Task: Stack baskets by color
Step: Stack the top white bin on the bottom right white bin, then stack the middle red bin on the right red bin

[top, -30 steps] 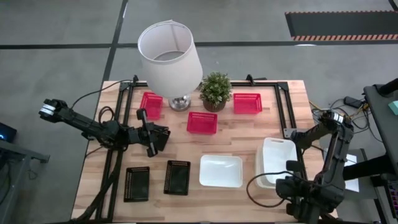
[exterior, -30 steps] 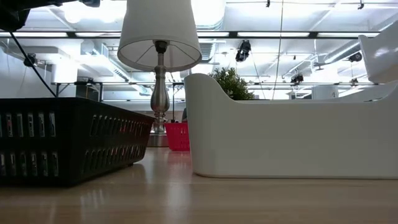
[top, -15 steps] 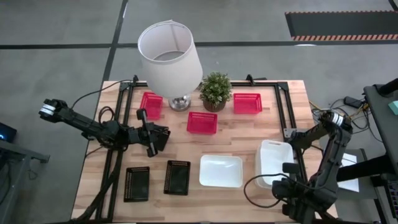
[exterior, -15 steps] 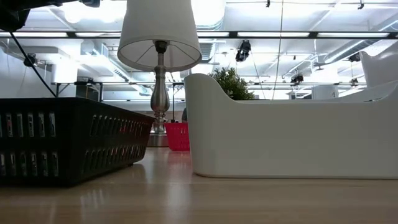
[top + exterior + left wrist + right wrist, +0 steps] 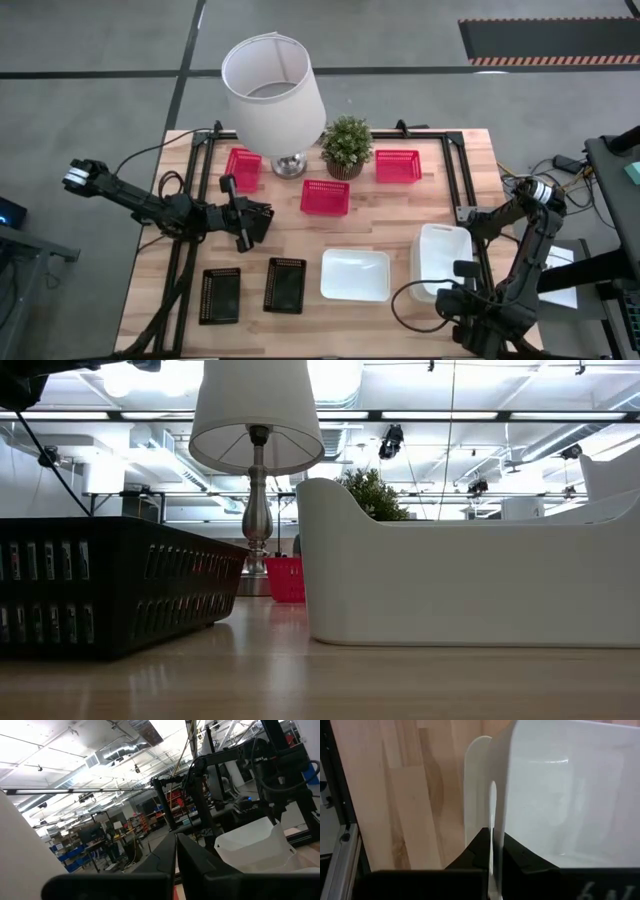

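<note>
Looks like the white-stacking step: the right gripper (image 5: 492,851), lower right of the high view, is pinched shut on the rim of a white basket (image 5: 440,262) over another, so next it needs lowering in squarely, while the left gripper (image 5: 243,222) waits closed and empty mid-left.

A lamp (image 5: 273,95) with a white shade and a silvery base stands at the far side of the wooden table (image 5: 400,215). Just beside it sits a small green potted plant (image 5: 347,144). Grey floor (image 5: 90,100) surrounds the table.
</note>
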### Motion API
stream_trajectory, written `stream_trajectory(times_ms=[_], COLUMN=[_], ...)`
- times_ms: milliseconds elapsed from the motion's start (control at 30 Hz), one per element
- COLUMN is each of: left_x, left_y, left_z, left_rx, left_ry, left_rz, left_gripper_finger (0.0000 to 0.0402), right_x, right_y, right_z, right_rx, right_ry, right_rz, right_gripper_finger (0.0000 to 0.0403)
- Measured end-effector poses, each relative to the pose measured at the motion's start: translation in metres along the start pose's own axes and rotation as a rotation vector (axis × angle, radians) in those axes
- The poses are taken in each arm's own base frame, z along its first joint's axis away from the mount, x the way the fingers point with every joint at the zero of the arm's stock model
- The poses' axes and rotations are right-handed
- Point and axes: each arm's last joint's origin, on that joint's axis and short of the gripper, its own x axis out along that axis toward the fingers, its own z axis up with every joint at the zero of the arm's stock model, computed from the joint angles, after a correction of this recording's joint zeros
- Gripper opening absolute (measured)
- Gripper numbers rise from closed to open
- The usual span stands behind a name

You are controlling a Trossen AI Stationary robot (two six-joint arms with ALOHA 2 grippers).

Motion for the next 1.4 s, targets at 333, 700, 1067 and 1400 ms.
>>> stream_trajectory(times_ms=[333, 700, 1067, 1400], left_x=[0.0, 0.0, 0.0, 0.0], left_y=[0.0, 0.0, 0.0, 0.0], left_z=[-0.001, -0.001, -0.001, -0.001], left_rx=[0.001, 0.002, 0.001, 0.001], left_ry=[0.002, 0.002, 0.002, 0.002], left_rz=[-0.001, -0.002, -0.001, -0.001], left_gripper_finger=[0.0, 0.0, 0.0, 0.0], right_x=[0.0, 0.008, 0.009, -0.009], right_y=[0.002, -0.001, -0.001, 0.002], right_z=[0.001, -0.001, -0.002, 0.006], right_rx=[0.004, 0.088, 0.177, 0.207], right_ry=[-0.008, 0.007, 0.009, -0.014], right_rz=[0.021, -0.019, -0.019, 0.053], right_gripper_finger=[0.0009, 0.0048, 0.0117, 0.0137])
